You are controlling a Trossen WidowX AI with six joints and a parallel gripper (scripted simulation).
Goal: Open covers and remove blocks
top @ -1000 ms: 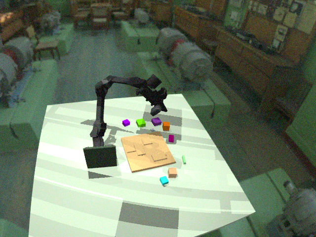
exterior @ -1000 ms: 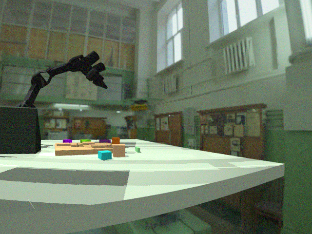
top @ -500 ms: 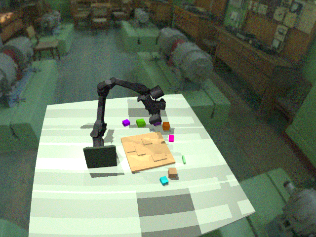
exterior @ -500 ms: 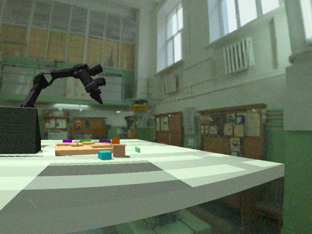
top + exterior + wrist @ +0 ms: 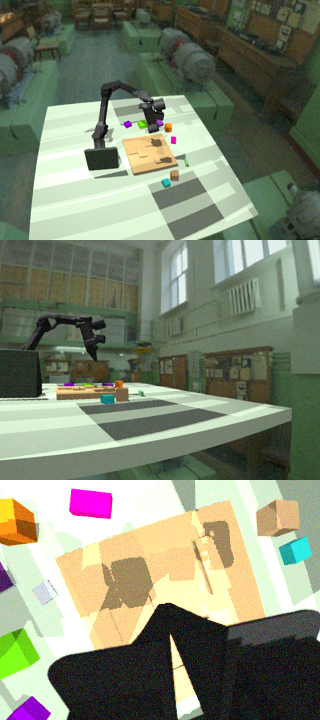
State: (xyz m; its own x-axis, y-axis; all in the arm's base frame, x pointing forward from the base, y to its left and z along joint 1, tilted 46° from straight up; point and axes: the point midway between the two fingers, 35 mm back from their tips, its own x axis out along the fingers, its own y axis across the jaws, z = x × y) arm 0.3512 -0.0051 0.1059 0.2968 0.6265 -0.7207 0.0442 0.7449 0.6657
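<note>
The gripper is positioned above the table, fingers closed together, holding nothing. The wooden board lies flat, with an orange block, a magenta block and a teal block beside it.

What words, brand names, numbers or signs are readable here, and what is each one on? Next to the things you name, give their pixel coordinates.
None can be read.
Papers on the wall boards [image 5: 285, 15] [image 5: 236, 369]: too small and blurred to read.
Wooden board [image 5: 140, 165] [image 5: 77, 395] [image 5: 175, 545], coloured blocks and robot arm [image 5: 103, 111] [image 5: 36, 338]: no lettering visible.
</note>
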